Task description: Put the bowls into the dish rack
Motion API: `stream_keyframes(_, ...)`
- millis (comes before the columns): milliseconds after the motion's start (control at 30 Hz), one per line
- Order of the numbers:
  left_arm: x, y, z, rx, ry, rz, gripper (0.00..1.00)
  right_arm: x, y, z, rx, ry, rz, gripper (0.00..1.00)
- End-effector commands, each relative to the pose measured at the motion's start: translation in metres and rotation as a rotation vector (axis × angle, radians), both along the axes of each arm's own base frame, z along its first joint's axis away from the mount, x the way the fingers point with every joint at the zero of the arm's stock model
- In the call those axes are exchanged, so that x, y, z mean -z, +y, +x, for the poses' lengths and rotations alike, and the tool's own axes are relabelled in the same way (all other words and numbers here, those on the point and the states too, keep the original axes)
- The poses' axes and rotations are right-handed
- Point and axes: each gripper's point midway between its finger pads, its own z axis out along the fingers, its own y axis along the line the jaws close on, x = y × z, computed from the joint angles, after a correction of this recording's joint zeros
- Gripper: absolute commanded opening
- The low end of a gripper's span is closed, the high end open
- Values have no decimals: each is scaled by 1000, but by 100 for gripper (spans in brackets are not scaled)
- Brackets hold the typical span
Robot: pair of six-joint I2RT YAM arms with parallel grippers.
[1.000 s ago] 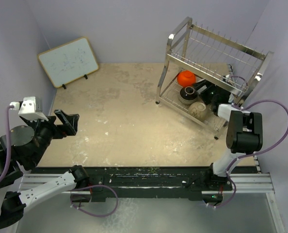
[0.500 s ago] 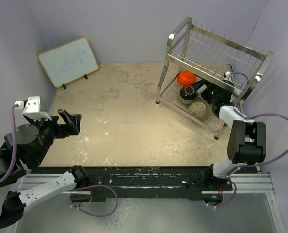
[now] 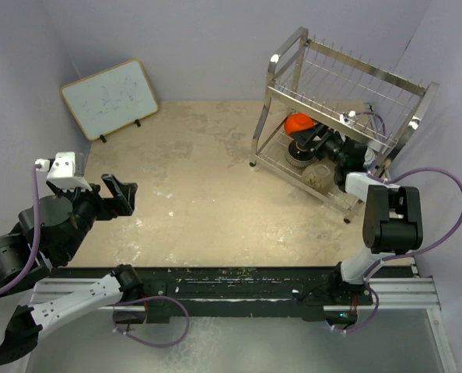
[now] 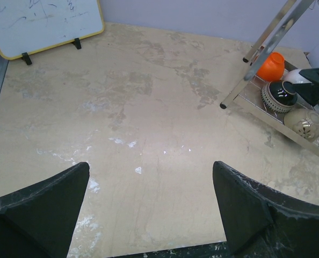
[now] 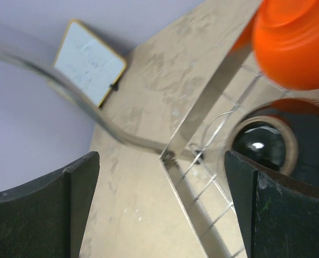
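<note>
The right claw has slid further along the lower tier of the dish rack, which stands at the far right corner of the counter. A second ago it sat nearer the rack's right end. Now it hangs over the dark bowl, with the orange-red bowl just beyond its tips. Its jaws are spread wide and hold nothing, and the wrist view shows only rack wire and bowls between them.

The three bowls I can make out have not shifted. The orange-red one, the dark one and the tan bowl sit in a row on that lower tier. Whether others are nested with them or hidden behind the claw, I cannot tell.

The left claw has crept a little toward the middle from the left edge of the counter. It is also open and empty, well apart from the rack.

No bowl shows on the bare counter, so I judge the loading is at or close to its end. The right claw's next job is probably to move further along toward the orange-red bowl
</note>
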Motion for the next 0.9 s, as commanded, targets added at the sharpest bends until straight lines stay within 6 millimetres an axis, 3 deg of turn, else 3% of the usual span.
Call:
stream_keyframes(0,-7,-4,4,1,-18,-10,99,-39,42,-19,-214,-146,100,99)
stream_keyframes(233,-4,-6,5,1,-14,-7,99,-39,78,-47,-284,-140,117,99)
stream_keyframes(467,0,-9,6,10,-5,-6,99,-25,114,-78,-336,-109,146,99)
stream_keyframes(700,7,-11,7,10,6,-3,99,-15,162,-129,-415,-81,146,99)
stream_keyframes(867,11,-14,9,5,19,-3,99,-8,182,-172,-451,-59,101,99)
